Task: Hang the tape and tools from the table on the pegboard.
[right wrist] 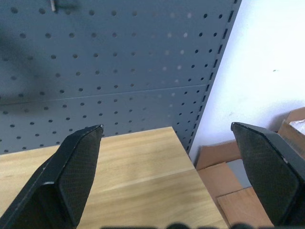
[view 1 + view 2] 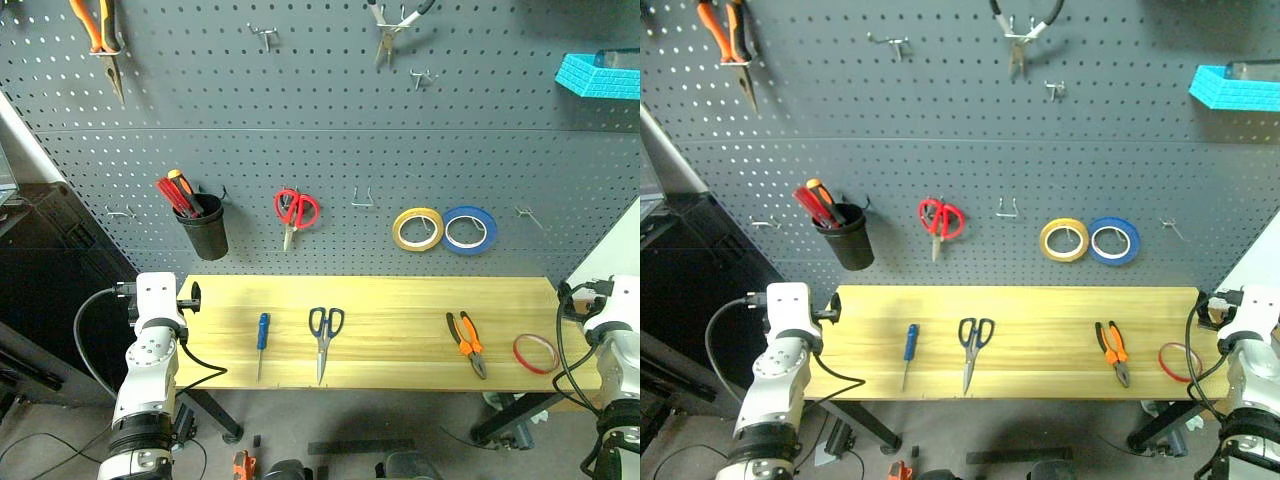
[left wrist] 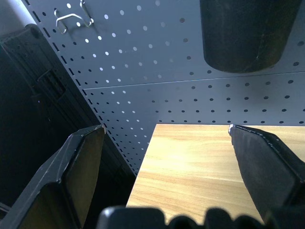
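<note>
This is looking like a workshop. A grey pegboard [image 2: 330, 100] is carrying hung pliers [image 2: 103, 35], scissors [image 2: 295, 212] and tape rolls [image 2: 443, 229]. A wooden table [image 2: 400, 300] is standing beneath it.

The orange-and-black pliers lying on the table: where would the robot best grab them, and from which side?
Probably by the handles. The pliers lie flat on the table, orange-and-black handles toward the pegboard, jaws toward the front edge. The two handles lie close together, so coming down from above, fingers closing across both, looks best. The open right gripper is the nearer one.
</note>
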